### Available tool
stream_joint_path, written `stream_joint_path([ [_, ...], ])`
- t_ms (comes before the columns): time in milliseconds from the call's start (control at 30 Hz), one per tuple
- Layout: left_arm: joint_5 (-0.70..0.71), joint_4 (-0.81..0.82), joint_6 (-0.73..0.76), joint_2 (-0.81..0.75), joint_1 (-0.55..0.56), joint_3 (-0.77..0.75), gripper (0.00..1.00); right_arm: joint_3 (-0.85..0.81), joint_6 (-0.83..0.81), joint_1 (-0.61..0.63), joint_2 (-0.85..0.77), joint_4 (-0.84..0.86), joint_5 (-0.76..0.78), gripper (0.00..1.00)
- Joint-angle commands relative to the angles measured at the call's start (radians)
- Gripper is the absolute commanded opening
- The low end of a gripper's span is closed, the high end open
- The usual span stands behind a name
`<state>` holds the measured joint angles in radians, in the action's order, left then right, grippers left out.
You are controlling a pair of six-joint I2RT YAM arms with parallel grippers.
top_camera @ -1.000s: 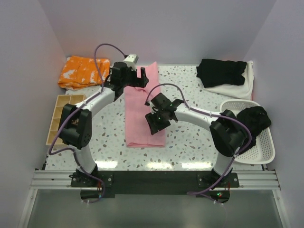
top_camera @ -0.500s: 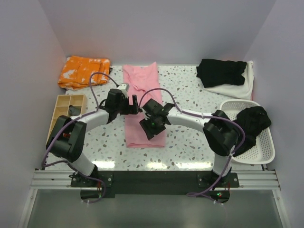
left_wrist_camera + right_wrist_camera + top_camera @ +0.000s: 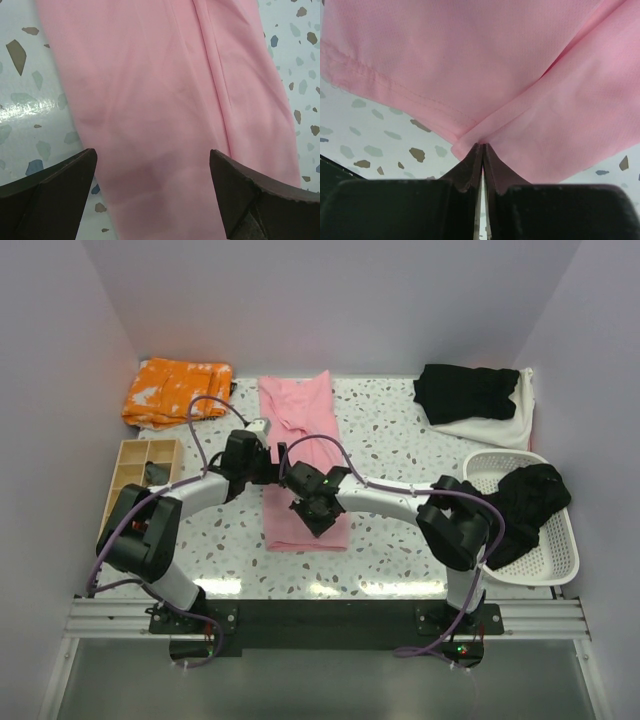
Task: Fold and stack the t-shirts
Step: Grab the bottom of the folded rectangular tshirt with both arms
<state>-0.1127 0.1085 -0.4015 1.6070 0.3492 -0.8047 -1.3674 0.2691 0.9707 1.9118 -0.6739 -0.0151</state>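
Note:
A light pink t-shirt (image 3: pixel 298 410) lies as a long folded strip down the middle of the table. My left gripper (image 3: pixel 277 462) hovers open over its left part; in the left wrist view the pink t-shirt (image 3: pixel 165 100) fills the gap between the spread fingers of the left gripper (image 3: pixel 152 155). My right gripper (image 3: pixel 312 512) sits low on the strip's near part. In the right wrist view the right gripper (image 3: pixel 483 145) is shut, pinching a folded hem corner of the pink t-shirt (image 3: pixel 495 60). A black t-shirt (image 3: pixel 465 390) rests on an off-white one (image 3: pixel 500 428) at the back right.
A white basket (image 3: pixel 566 558) at the right edge holds a dark garment (image 3: pixel 530 502). An orange patterned cloth (image 3: pixel 175 390) lies at the back left. A wooden divided tray (image 3: pixel 132 480) stands by the left wall. Speckled tabletop (image 3: pixel 395 440) shows either side of the strip.
My left gripper has come back from the shirt's far end to its middle, staying open. My right gripper has shifted slightly nearer me and closed on the pink shirt's hem.

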Motion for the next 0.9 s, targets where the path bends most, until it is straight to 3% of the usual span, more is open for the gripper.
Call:
stream_joint_path([
  [0, 0.004, 0.022, 0.001, 0.013, 0.001, -0.011, 1.00, -0.053, 0.012, 0.043, 0.000, -0.090, 0.128, 0.01],
  [233, 0.018, 0.005, 0.004, 0.005, 0.001, -0.017, 1.00, -0.024, 0.024, 0.062, -0.026, -0.131, 0.182, 0.00],
  [267, 0.022, -0.001, 0.006, -0.001, 0.001, -0.017, 1.00, -0.006, 0.030, 0.062, -0.051, -0.121, 0.191, 0.08],
  [333, 0.039, -0.023, 0.012, -0.030, 0.001, -0.014, 1.00, 0.049, 0.048, 0.060, -0.134, -0.101, 0.245, 0.40],
  [400, 0.074, -0.059, 0.015, -0.062, 0.001, -0.011, 1.00, 0.077, 0.062, 0.040, -0.198, -0.076, 0.294, 0.61],
  [633, 0.074, -0.168, -0.028, -0.174, -0.001, 0.027, 1.00, 0.255, 0.119, -0.231, -0.362, 0.095, 0.060, 0.66],
  [867, -0.022, -0.204, -0.089, -0.324, -0.001, 0.145, 0.98, 0.313, 0.128, -0.337, -0.367, 0.171, -0.100, 0.66],
])
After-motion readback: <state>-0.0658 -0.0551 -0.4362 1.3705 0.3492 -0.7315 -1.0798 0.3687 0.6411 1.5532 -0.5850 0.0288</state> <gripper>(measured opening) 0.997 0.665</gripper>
